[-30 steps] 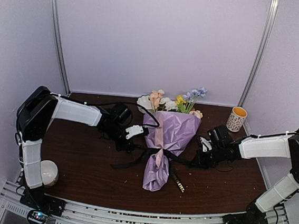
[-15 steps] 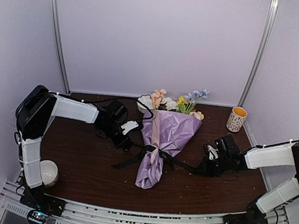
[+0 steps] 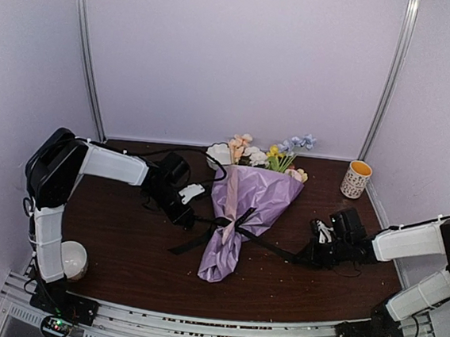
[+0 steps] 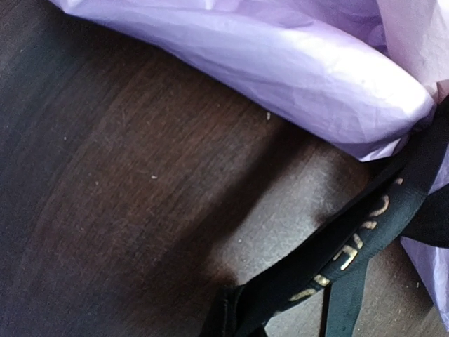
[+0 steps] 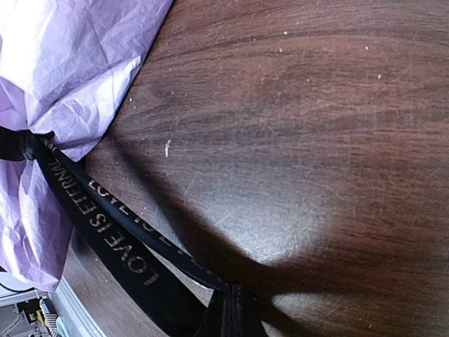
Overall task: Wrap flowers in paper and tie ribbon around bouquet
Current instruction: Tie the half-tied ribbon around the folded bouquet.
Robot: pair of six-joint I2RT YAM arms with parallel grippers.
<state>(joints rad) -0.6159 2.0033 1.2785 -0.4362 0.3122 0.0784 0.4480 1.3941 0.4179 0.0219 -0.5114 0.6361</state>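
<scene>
Small white round bowl (image 3: 73, 259): sitting at the near left corner of the dark brown wooden desk (image 3: 122, 242), well apart from the work. Right fingers (image 3: 304, 256): lying low on the desk to the right, closed and pinching one loop of the long narrow black ribbon with gold lettering (image 5: 105, 225). Bouquet, a cone of crinkled lilac-pink tissue paper (image 3: 246, 198): lying mid-desk, narrow end nearest, the ribbon cinching its waist. Left fingers (image 3: 190, 218): closed, gripping the opposite loop just left of the cone, a spare tail trailing nearer on the desk. Mixed yellow, peach, white and blue flowers (image 3: 274, 153): projecting from the cone's wide far end. White patterned mug (image 3: 357, 180): standing at the far right. Hazards, as judged: uneven pulling is likely dragging the light cone sideways; hard tension is risking a tear in the thin paper (image 5: 63, 63); the slick ribbon may be slipping from either grip, or sliding off the waist towards the narrow end.
</scene>
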